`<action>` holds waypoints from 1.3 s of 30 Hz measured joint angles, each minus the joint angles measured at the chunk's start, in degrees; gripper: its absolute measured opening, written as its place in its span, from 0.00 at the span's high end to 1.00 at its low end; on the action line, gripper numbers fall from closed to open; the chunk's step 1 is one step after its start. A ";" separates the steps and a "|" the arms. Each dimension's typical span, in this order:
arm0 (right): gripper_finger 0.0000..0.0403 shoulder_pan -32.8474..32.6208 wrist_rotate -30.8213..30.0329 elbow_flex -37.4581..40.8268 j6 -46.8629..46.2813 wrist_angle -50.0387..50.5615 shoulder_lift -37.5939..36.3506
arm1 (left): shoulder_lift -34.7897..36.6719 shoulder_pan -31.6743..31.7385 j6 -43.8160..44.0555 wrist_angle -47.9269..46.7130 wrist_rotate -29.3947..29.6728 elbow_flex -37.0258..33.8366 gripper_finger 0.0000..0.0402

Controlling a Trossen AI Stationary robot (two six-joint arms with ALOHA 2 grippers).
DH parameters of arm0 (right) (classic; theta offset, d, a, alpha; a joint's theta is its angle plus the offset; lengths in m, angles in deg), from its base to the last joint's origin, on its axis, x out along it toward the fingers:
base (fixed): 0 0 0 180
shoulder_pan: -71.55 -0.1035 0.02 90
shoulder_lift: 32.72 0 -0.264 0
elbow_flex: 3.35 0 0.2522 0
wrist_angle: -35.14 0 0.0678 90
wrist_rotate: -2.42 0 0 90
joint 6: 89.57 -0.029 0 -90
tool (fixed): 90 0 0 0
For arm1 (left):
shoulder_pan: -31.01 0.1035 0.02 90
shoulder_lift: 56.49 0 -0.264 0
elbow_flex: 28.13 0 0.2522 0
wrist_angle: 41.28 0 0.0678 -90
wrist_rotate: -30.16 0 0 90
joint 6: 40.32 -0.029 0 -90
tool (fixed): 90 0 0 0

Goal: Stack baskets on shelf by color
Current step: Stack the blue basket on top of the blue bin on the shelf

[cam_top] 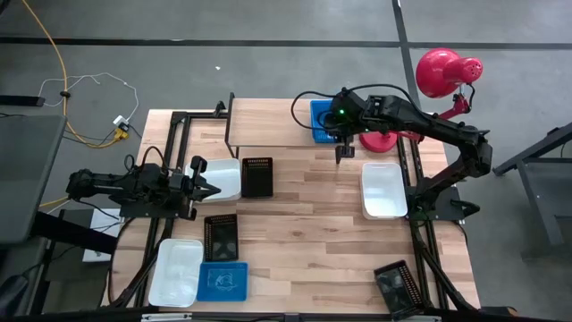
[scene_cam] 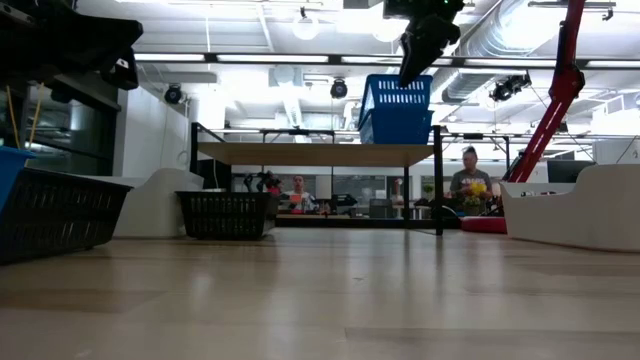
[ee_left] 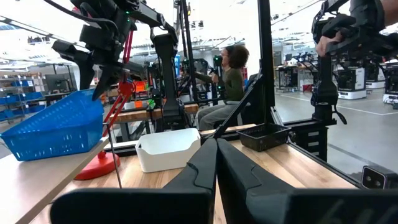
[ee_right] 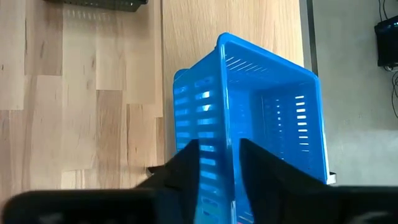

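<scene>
On the shelf, at upper centre of the high view, a blue basket sits at its right end; the low view suggests a stack of two there. The right gripper hangs over it with fingers narrowly parted astride one slotted wall, not visibly clamping. A red desk lamp stands just right of the shelf. Below it lies an empty white basket. At centre left, the left gripper, pinched shut and holding nothing, points at another white basket beside a black basket. Lower left hold a black basket, a white basket and a blue basket; another black basket lies lower right.
</scene>
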 joint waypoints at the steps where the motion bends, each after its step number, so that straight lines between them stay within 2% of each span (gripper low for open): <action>1: 0.83 0.00 0.01 0.00 0.00 0.00 0.00 | 0.00 -0.01 0.00 0.00 -0.02 0.00 1.00; 3: 0.93 0.00 0.05 0.00 0.01 0.02 -0.01 | 0.01 0.01 0.00 0.00 0.00 0.00 1.00; 5: 0.98 0.00 0.01 0.00 0.10 -0.05 -0.07 | 0.00 -0.01 0.00 0.00 0.00 0.00 1.00; 9: 0.95 0.00 -0.48 0.00 0.26 -0.36 -0.51 | 0.01 0.00 0.00 0.00 0.00 0.00 1.00; 13: 0.99 -0.02 -0.56 -0.02 0.26 -0.76 -0.65 | 0.00 0.01 0.00 0.00 0.00 0.00 1.00; 20: 0.99 0.19 -0.75 -0.02 0.04 -2.16 -0.46 | 0.00 -0.01 0.00 0.00 0.00 0.00 1.00; 31: 1.00 0.33 2.56 -0.02 1.99 -1.79 1.86 | 0.00 0.01 0.00 0.00 -0.01 0.00 1.00; 39: 0.99 0.39 2.67 -0.02 1.99 -1.66 1.86 | 0.02 0.01 0.00 0.00 0.00 0.00 1.00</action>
